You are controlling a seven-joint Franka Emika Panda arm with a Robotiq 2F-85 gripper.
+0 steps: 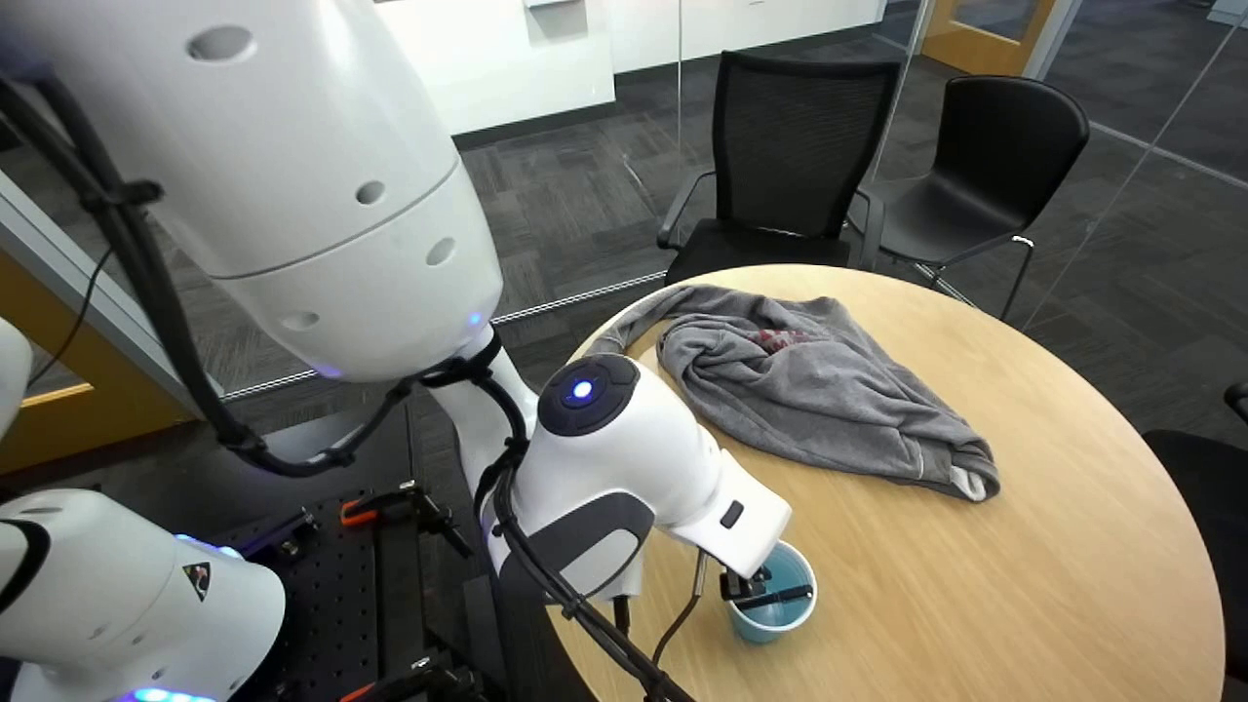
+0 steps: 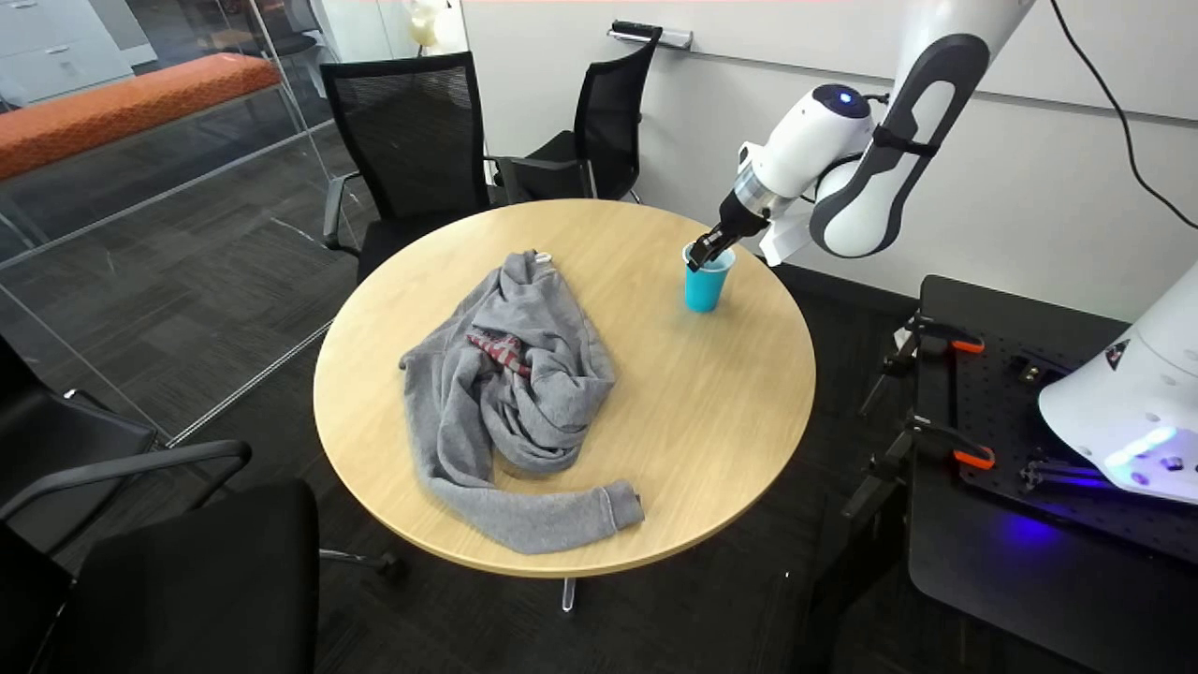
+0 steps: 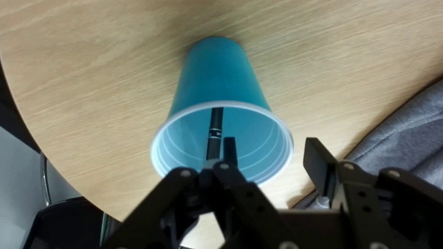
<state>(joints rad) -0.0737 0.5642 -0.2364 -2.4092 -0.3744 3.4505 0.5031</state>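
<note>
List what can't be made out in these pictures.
Pen-like stick: wrist view; one end hidden by the cup, the other by the tool.
Its ring marking: wrist view; too small to read.
Red patch amid gray garment: both exterior views; print too small.
Gray garment: wrist view; cut off by right edge.

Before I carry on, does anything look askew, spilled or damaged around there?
Nothing looks spilled or damaged; the blue cup stands upright by the tool, with a dark pen inside. Only the gray sweatshirt looks untidy, bunched on the table with one sleeve trailing out.
</note>
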